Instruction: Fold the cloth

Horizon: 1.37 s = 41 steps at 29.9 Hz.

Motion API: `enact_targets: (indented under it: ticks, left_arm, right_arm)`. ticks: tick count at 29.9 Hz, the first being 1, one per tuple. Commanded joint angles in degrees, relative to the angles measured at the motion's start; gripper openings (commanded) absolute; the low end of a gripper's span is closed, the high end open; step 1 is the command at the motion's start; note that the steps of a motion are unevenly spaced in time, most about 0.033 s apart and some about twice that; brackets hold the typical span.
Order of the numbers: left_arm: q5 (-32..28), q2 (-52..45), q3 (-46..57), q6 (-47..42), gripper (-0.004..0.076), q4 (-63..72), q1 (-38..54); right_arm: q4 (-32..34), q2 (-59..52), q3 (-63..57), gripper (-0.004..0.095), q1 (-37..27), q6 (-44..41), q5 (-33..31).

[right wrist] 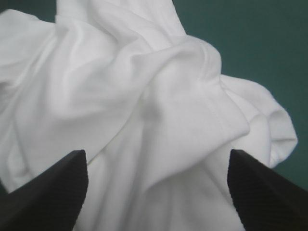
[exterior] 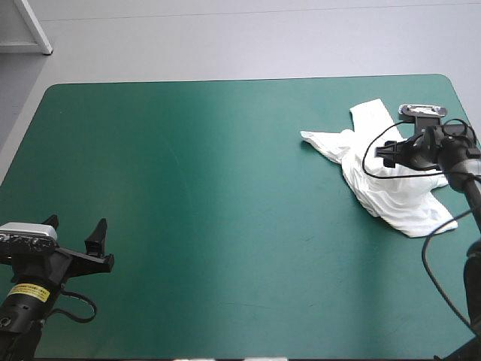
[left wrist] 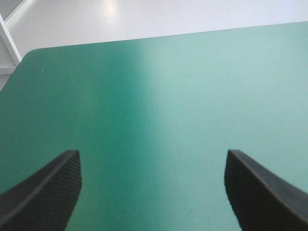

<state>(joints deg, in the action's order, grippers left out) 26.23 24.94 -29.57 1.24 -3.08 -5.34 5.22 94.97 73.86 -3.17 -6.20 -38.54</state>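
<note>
T-shirt (exterior: 398,199) crumpled beneath the wide-spread right end effector (exterior: 387,153); left end effector (exterior: 75,226) also open, well apart.

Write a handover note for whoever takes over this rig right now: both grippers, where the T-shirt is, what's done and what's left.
Left gripper: open, holding nothing, over the bare teal-green cover near the table's near-left corner.
Right gripper: open, over the T-shirt, with a raised fold between its fingers; not gripping.
T-shirt: white crumpled heap by the table's right edge, toward the far side.
Done: no fold made.
Left: probably grasp it, spread it flat, then fold.
</note>
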Motion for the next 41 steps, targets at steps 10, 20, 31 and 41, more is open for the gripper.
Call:
enact_targets:
  ticks: [10,20,31,41]
  left_arm:
    - [-4.04,0.46,-3.05,-0.01,0.0595,0.30,-0.09]
    - [-4.16,0.46,-3.05,-0.01,0.0595,0.30,-0.09]
    - [-4.46,0.46,-3.05,-0.01,0.0595,0.30,-0.09]
    - [-4.46,0.46,-3.05,-0.01,0.0595,0.30,-0.09]
  right_arm:
    - [-11.77,9.98,6.74,0.0551,-0.56,8.61,-0.23]
    - [-16.76,10.79,8.42,-0.0017,2.87,18.98,1.18]
    - [-20.41,10.79,12.56,-0.0017,24.03,26.42,-3.20]
    - [-19.77,10.79,12.56,-0.0017,42.58,26.42,-4.46]
